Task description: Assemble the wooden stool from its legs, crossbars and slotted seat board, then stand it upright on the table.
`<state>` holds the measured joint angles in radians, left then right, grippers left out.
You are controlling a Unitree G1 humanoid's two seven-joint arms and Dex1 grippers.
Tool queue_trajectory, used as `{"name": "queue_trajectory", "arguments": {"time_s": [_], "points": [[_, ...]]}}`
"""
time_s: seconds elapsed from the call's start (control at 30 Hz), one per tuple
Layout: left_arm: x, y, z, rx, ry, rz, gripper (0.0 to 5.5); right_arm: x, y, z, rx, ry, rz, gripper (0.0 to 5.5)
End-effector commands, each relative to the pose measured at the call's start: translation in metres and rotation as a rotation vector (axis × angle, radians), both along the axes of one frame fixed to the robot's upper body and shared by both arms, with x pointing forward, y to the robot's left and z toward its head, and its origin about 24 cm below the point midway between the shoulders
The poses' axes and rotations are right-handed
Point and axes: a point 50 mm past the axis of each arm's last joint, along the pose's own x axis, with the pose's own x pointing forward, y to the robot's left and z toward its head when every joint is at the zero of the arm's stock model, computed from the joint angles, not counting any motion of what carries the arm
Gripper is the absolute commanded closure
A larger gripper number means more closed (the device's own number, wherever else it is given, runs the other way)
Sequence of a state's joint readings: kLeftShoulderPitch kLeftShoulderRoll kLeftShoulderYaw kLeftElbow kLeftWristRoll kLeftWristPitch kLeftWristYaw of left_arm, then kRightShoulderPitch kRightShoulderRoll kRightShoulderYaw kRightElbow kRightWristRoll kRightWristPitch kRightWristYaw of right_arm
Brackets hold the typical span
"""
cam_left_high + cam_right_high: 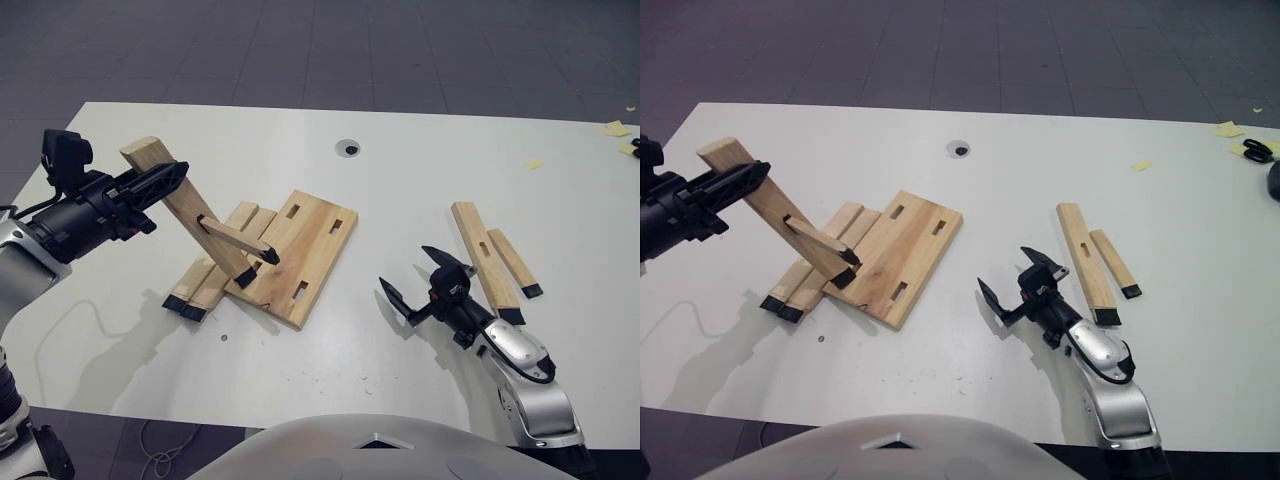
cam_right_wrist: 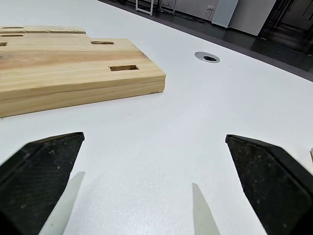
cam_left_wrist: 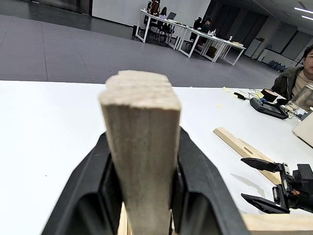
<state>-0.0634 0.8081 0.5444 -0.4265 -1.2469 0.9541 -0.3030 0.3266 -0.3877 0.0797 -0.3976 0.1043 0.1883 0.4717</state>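
The right gripper (image 2: pixel 154 138) sits low over the white surface (image 2: pixel 161 107), its two black fingers (image 2: pixel 39 166) spread wide apart. Ahead of one finger lies the pale wooden seat board (image 2: pixel 58 78), flat, with rectangular slots (image 2: pixel 122 67) cut through it. Wooden legs (image 2: pixel 44 30) lie just behind it. Farther off, a round hole (image 2: pixel 210 57) is set into the surface.

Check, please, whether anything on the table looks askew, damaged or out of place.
Nothing looks damaged. The seat board lies skewed on the table, its left side seemingly overlapping the loose legs. The left gripper holds a leg tilted, a crossbar jutting from it.
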Motion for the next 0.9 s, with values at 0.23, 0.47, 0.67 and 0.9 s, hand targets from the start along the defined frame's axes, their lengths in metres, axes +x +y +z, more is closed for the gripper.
{"name": "queue_trajectory", "arguments": {"time_s": [0.23,0.47,0.67,0.9], "points": [[0.015,-0.031,-0.041,0.020,0.030,0.081,4.48,0.006,0.010,0.008,-0.018,-0.030,0.046,0.10],[0.034,-0.046,-0.044,0.025,-0.037,0.085,4.48,0.012,0.013,0.008,-0.025,-0.044,0.071,0.10],[0.050,-0.050,-0.027,-0.008,-0.127,0.097,4.48,0.015,0.015,0.007,-0.024,-0.049,0.076,0.10],[0.058,-0.061,-0.014,-0.070,-0.186,0.090,4.48,0.015,0.017,0.005,-0.023,-0.050,0.076,0.10]]}}
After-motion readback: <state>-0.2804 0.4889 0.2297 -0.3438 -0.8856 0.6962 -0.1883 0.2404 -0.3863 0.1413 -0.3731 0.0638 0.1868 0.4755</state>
